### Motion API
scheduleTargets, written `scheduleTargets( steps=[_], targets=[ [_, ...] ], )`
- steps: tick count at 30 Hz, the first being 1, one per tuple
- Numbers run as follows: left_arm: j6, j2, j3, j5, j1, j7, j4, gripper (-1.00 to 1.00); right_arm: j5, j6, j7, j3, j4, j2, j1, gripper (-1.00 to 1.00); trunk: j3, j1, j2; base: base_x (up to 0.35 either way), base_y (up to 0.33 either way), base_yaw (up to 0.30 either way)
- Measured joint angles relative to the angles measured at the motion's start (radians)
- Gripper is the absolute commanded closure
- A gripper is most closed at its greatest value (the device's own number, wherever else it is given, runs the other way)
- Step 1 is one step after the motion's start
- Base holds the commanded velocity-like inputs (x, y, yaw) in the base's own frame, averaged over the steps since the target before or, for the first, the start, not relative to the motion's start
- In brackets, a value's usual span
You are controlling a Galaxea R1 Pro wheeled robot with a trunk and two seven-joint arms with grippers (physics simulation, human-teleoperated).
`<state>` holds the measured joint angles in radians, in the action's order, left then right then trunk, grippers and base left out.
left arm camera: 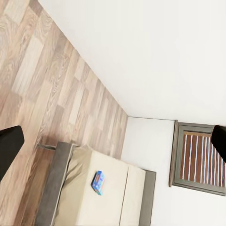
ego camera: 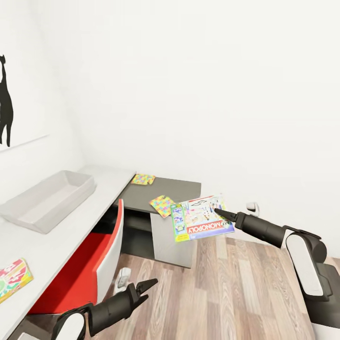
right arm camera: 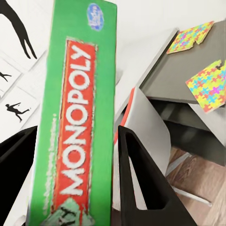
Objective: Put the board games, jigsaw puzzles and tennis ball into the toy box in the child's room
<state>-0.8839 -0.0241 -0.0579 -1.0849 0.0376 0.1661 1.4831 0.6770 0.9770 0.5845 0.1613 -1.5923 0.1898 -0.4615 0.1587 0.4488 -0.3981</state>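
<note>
My right gripper (ego camera: 218,211) is clamped on the flat green-edged cardboard Monopoly box (ego camera: 202,218), held in the air just beyond the dark-grey desk section (ego camera: 174,189). Two notched multicoloured puzzle mats (ego camera: 162,205) lie on that section. The shallow light-grey bin (ego camera: 47,198) sits on the adjoining pale top. My left gripper (ego camera: 145,289) hangs with fingers parted, holding nothing.

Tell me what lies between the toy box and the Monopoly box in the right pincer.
In the head view, bare pale tabletop runs from the toy box, then two puzzles on the dark section before Monopoly.
</note>
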Motion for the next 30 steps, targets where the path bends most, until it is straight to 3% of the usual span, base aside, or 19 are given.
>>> scheduleTargets(
  steps=[10,14,17,23,26,29,30],
  targets=[
    [-0.003,0.0,-0.008,-0.003,0.017,0.035,0.041,-1.0,0.002,0.003,0.001,0.006,-0.016,0.009,-0.001,1.0,0.0,0.0,0.0,0.336,0.002,0.0],
    [-0.017,-0.001,-0.012,-0.006,0.063,0.056,0.081,-1.0,0.005,0.023,0.001,0.031,-0.018,0.029,-0.002,1.0,0.0,0.0,0.0,0.265,0.0,0.0],
    [-0.045,-0.005,-0.008,-0.012,0.129,0.061,0.102,-1.0,0.007,0.058,0.0,0.07,-0.02,0.044,-0.004,1.0,0.0,0.0,0.0,0.148,0.0,0.0],
    [-0.095,-0.005,0.012,-0.028,0.216,0.047,0.114,-1.0,0.016,0.065,0.0,0.108,-0.021,0.055,-0.007,1.0,0.0,0.0,0.0,0.071,0.0,0.0],
    [-0.11,-0.003,0.023,-0.05,0.253,0.033,0.118,-1.0,0.016,0.065,0.0,0.12,-0.021,0.058,-0.009,1.0,0.0,0.001,0.0,0.034,0.0,0.0],
    [-0.124,-0.003,0.033,-0.107,0.314,0.003,0.121,-1.0,0.017,0.065,0.0,0.132,-0.021,0.061,-0.011,1.0,-0.001,0.001,0.0,0.02,0.0,0.005],
    [-0.124,-0.003,0.033,-0.106,0.315,0.002,0.121,-1.0,0.017,0.065,0.0,0.132,-0.021,0.061,-0.011,1.0,-0.001,0.001,0.0,0.015,0.0,0.021]
  ],
)
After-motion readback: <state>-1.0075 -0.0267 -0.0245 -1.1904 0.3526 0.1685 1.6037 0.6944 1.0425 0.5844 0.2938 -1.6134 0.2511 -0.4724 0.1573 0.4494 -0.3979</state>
